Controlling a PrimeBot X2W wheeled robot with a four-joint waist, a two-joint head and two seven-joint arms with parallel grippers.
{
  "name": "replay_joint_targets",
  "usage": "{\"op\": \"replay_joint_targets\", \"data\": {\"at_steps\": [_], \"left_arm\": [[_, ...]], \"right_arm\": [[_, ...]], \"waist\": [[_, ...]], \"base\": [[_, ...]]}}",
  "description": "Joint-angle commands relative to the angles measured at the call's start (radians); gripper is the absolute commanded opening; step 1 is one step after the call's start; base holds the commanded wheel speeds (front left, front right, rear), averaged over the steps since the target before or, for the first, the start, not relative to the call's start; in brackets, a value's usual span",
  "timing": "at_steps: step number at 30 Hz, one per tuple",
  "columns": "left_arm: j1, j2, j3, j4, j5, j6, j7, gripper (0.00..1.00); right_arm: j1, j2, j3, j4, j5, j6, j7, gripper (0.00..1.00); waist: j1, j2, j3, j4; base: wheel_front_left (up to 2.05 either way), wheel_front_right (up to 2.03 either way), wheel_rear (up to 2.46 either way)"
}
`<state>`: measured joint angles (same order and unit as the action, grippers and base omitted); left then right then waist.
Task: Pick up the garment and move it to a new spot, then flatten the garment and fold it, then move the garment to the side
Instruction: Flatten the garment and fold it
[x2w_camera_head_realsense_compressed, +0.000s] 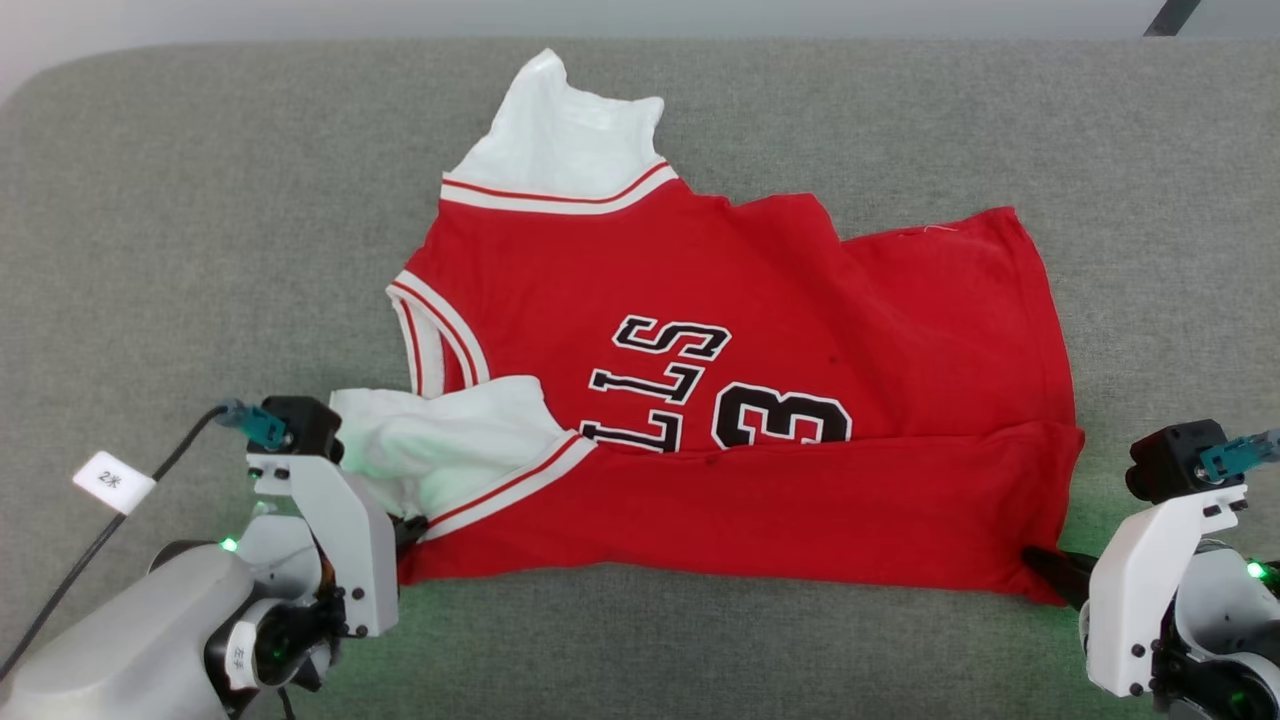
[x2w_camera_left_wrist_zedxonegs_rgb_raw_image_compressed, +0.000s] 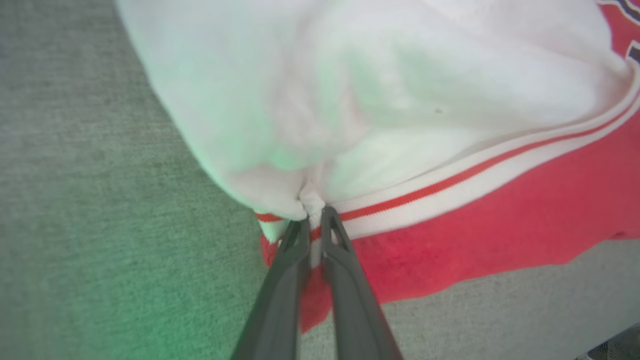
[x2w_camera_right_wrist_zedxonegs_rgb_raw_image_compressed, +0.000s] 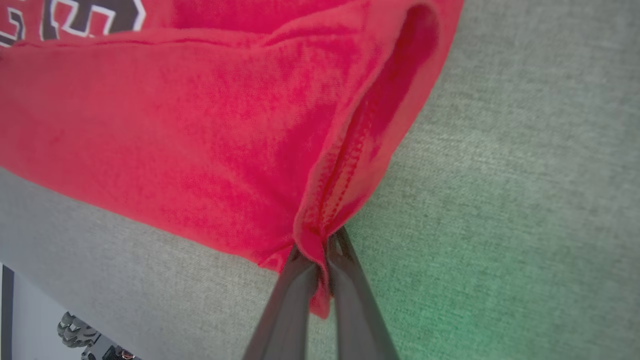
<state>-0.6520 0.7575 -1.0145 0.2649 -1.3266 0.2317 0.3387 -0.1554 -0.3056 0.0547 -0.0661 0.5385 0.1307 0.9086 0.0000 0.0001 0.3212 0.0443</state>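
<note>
A small red jersey shirt (x2w_camera_head_realsense_compressed: 720, 320) lies spread across the middle of a grey fabric surface (x2w_camera_head_realsense_compressed: 150, 250). Its striped collar (x2w_camera_head_realsense_compressed: 425, 325) is toward nine o'clock and its hem toward three. One white sleeve (x2w_camera_head_realsense_compressed: 560, 130) points to twelve o'clock; the other is bunched at eight o'clock. The near long edge is folded over and covers part of the black lettering (x2w_camera_head_realsense_compressed: 700, 390). At eight o'clock the left end effector (x2w_camera_head_realsense_compressed: 408, 530) is clamped tight on the striped trim of the bunched sleeve. At four o'clock the right end effector (x2w_camera_head_realsense_compressed: 1040, 562) is pinched closed on the red hem corner. Green light tints the fabric beside both.
</note>
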Motion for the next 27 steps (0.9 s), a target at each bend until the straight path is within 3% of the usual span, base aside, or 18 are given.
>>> {"op": "replay_joint_targets", "data": {"at_steps": [1,15,27], "left_arm": [[0.016,-0.021,-0.017,0.035,0.005,0.019,0.0,0.0],[0.059,0.088,-0.012,-0.133,-0.006,0.094,0.036,0.0],[0.119,0.133,-0.014,-0.255,-0.014,0.167,0.025,0.0]], "right_arm": [[0.013,-0.008,-0.003,0.003,0.007,0.0,0.011,0.0],[0.103,-0.035,-0.066,-0.121,0.026,0.0,0.079,0.0],[0.189,-0.013,-0.11,-0.201,0.015,0.0,0.128,0.0]], "waist": [[0.0,-0.0001,-0.011,0.0],[0.0,-0.0001,-0.085,0.011],[0.0,-0.0001,-0.104,0.013]], "base": [[0.0,0.0,0.0],[0.0,0.0,0.0],[0.0,0.0,0.0]]}}
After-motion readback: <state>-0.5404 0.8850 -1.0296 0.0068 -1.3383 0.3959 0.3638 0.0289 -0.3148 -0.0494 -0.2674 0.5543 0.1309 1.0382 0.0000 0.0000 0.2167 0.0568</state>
